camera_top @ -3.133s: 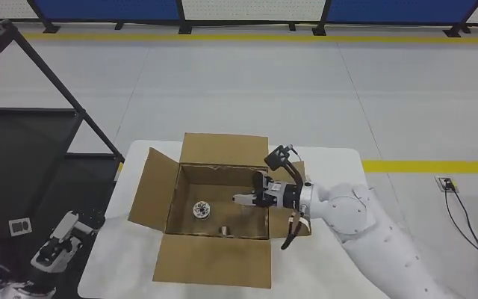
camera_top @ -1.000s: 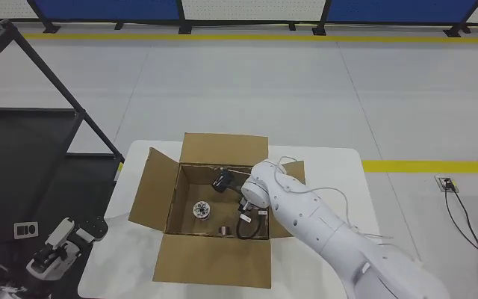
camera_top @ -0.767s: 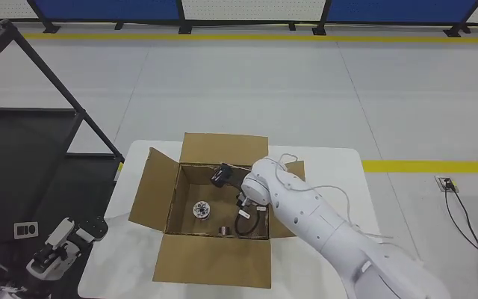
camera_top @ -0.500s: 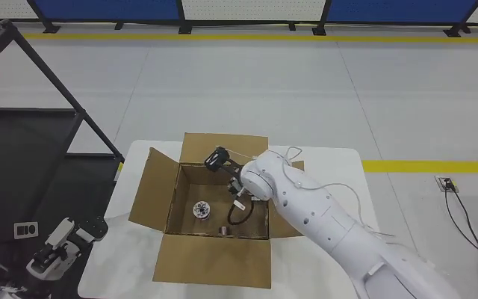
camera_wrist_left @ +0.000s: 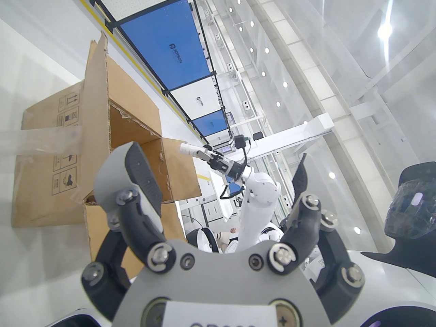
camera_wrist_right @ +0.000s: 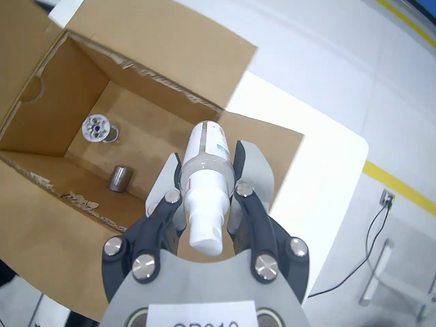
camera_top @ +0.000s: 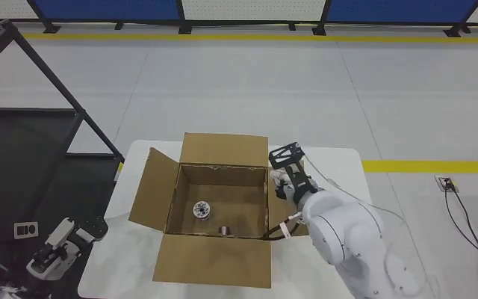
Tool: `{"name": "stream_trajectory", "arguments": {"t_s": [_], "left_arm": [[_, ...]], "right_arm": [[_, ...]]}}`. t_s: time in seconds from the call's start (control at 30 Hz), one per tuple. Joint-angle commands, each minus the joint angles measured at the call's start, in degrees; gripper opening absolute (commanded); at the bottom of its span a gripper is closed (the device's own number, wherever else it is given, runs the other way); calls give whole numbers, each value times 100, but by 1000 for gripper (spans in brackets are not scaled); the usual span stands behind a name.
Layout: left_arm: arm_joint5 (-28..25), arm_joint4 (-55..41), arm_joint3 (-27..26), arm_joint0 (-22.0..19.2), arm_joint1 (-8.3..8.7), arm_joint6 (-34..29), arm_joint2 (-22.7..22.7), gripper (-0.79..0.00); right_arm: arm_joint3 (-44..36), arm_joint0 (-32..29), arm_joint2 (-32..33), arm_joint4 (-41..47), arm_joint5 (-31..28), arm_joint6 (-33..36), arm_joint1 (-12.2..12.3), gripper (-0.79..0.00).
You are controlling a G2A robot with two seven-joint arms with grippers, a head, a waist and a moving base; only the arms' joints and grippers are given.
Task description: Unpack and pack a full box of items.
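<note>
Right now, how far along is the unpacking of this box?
Done: the box is open, flaps folded out. In hand: the right gripper is shut on a white spray bottle, held above the box's rim. Left: a white round part and a small metal cylinder lie on the box floor. The left gripper is open, holding nothing.

Spool [camera_wrist_right: 96,128] and cylinder [camera_wrist_right: 119,178] lie inside the box [camera_top: 224,148] on the table [camera_top: 336,161].
</note>
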Motion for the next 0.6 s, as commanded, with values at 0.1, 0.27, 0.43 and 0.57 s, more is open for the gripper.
{"name": "stream_trajectory", "arguments": {"t_s": [0.1, 0.27, 0.43, 0.57], "left_arm": [[0, 0, 0, 0, 0, 0, 0, 0], [0, 0, 0, 0, 0, 0, 0, 0], [0, 0, 0, 0, 0, 0, 0, 0], [0, 0, 0, 0, 0, 0, 0, 0]], "right_arm": [[-611, -1040, 829, -450, 995, -327, 53, -785], [-350, -1401, 1519, -233, 1358, -359, 61, -785], [662, -1180, 1932, 103, 1043, -203, 78, -785], [1569, -727, 1944, 53, 609, 216, 98, -785]]}}
